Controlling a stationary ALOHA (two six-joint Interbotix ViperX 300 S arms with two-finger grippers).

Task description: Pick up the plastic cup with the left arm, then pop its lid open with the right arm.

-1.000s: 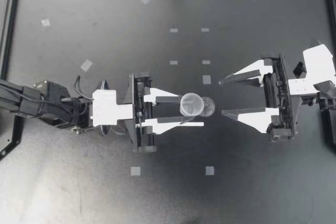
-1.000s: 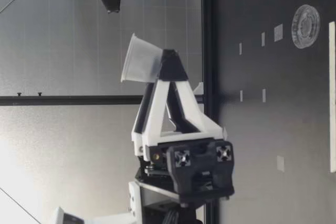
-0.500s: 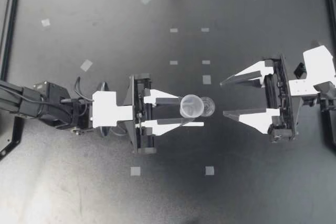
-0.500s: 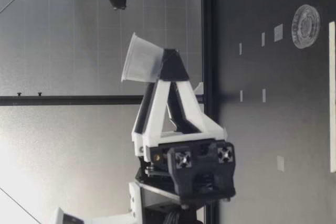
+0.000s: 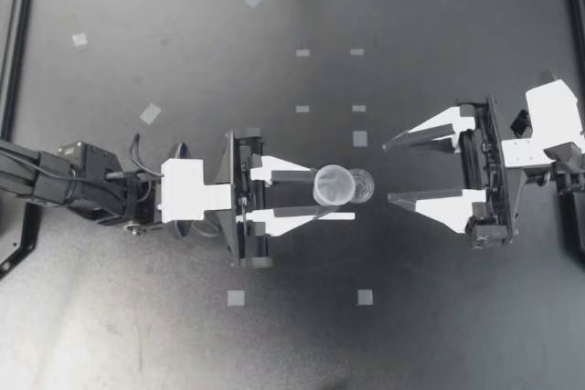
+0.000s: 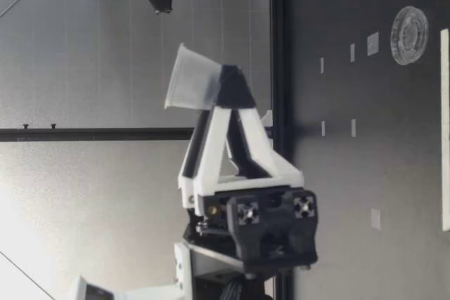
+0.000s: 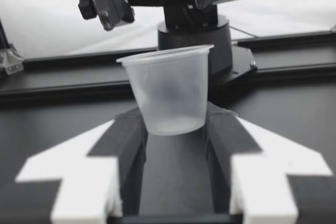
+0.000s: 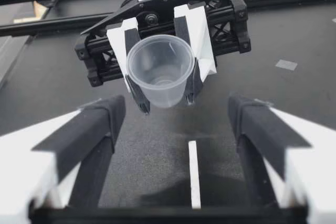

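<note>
My left gripper (image 5: pixel 331 195) is shut on a clear plastic cup (image 5: pixel 334 184), held upright in the air above the table's middle. In the low view the cup (image 6: pixel 191 79) tilts slightly in the black pads of that gripper (image 6: pixel 226 88). My right gripper (image 5: pixel 387 171) stands open, facing the cup from a short way off and touching nothing. The left wrist view has the cup (image 7: pixel 168 95) pinched between both fingers at its base. Seen from the right wrist, the cup (image 8: pixel 160 69) is ahead of my wide-open right gripper (image 8: pixel 176 114).
A clear round lid (image 6: pixel 410 34) lies flat on the black table; from above the lid (image 5: pixel 365 186) shows just under the cup. Small pale tape squares (image 5: pixel 236 297) mark the table. Black frame rails (image 5: pixel 16 43) run along its edges.
The right gripper's dark fingertip has sunk slightly in the low view. The left gripper and its cup have barely shifted.
</note>
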